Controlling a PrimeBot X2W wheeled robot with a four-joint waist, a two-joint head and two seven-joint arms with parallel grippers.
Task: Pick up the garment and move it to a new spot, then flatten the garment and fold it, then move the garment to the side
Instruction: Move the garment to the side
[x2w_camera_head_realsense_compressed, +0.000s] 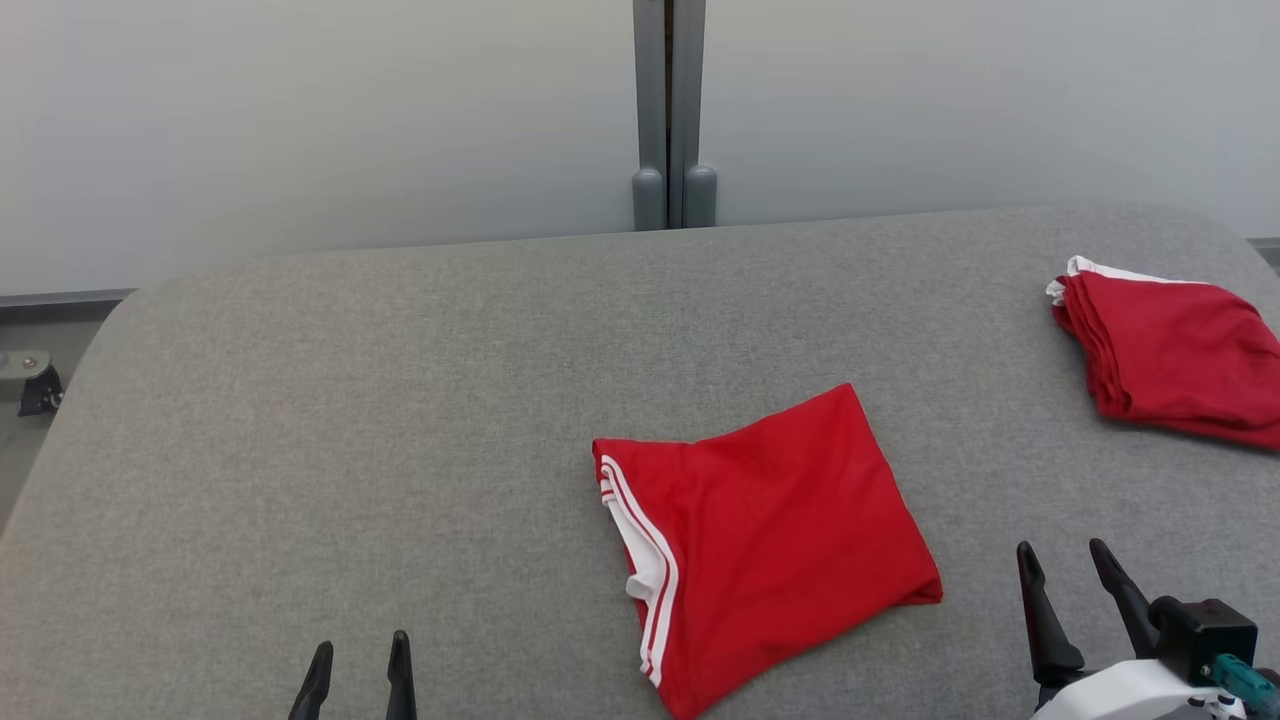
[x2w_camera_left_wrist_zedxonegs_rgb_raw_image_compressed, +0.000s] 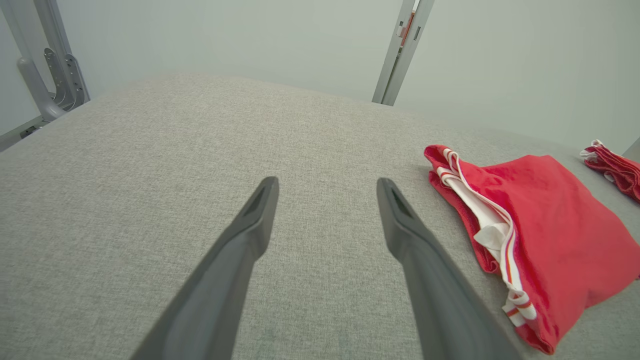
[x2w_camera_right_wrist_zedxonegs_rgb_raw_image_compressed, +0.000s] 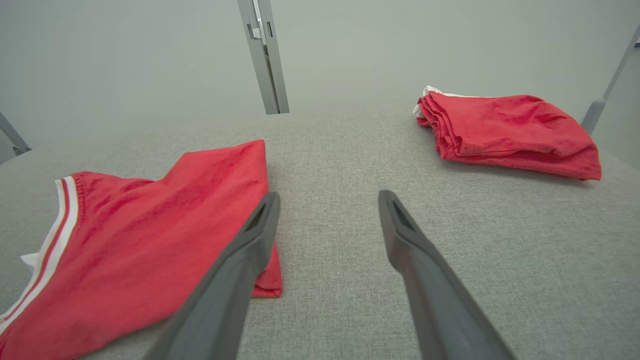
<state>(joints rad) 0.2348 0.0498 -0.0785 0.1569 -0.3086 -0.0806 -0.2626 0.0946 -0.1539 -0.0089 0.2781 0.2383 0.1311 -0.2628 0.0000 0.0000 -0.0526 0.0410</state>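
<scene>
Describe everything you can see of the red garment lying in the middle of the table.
The red garment is a soft, knit-looking cloth, folded into a rough rectangle lying flat and skewed on the grey fabric table. Its edge toward the robot's left shows white trim with red stripes and a white inner layer peeking out. The top is smooth with faint creases. Only the table touches it; the open right gripper stands apart to its right.

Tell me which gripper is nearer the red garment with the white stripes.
Right. The right gripper sits just off the garment at its right corner; the left gripper lies farther off on its striped left side.
</scene>
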